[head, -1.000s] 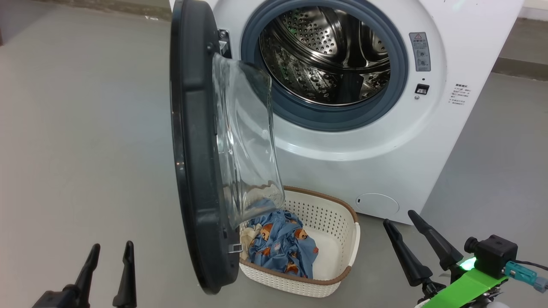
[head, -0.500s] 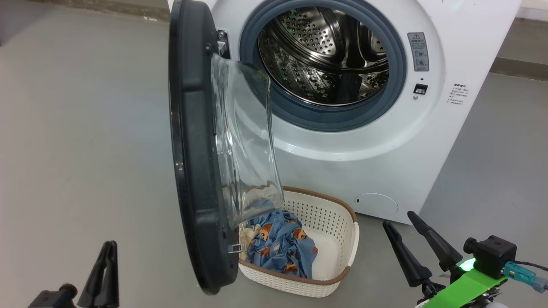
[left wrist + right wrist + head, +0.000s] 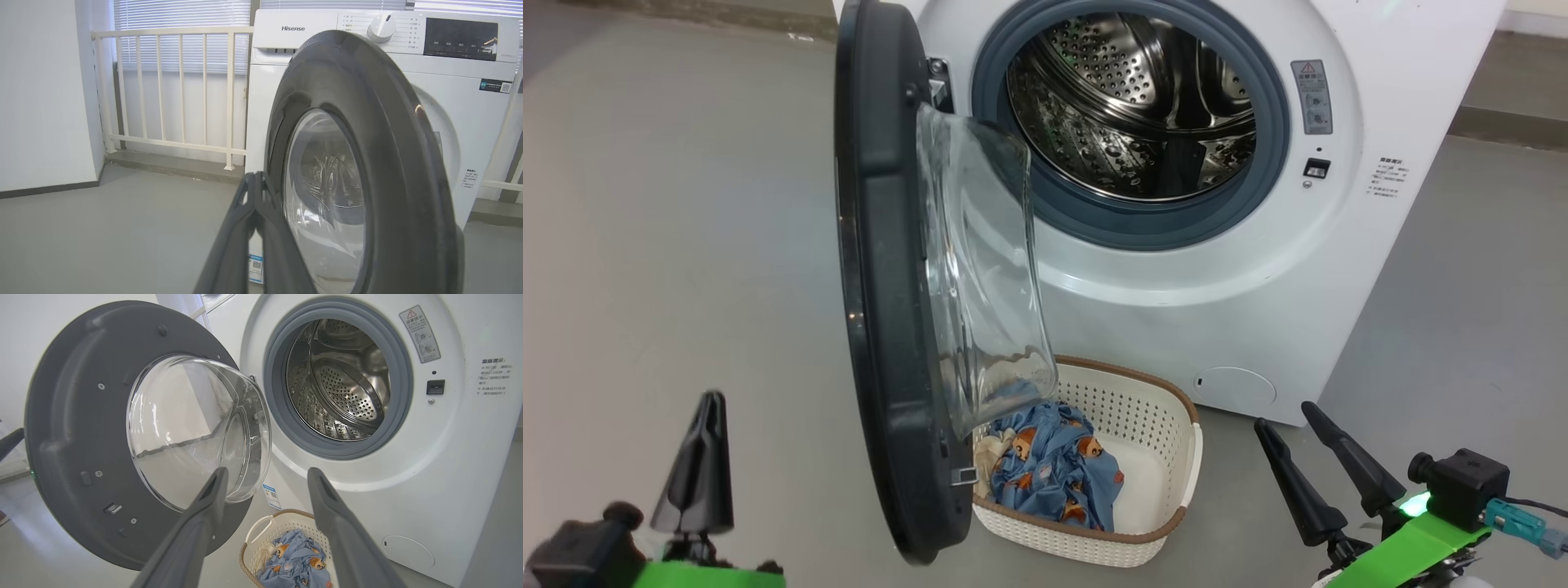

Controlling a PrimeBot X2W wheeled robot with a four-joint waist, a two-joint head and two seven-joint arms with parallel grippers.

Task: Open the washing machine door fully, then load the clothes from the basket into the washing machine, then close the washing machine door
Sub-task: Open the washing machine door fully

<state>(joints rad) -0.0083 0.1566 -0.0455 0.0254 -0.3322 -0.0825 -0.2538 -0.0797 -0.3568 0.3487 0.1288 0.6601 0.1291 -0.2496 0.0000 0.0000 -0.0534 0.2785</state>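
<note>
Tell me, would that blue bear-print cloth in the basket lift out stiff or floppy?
Probably floppy: the blue cloth lies crumpled in soft folds, so it should drape and dangle. Likely light, as it looks thin. It may drag the cream cloth bunched beside it.

Black washing machine door point(image 3: 882, 286) open, bear-print clothes point(image 3: 1054, 474) in cream basket point(image 3: 1145, 402)

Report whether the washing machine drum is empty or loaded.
Empty, as far as visible: the drum shows bare perforated steel, and the clothes lie in the basket.
</note>
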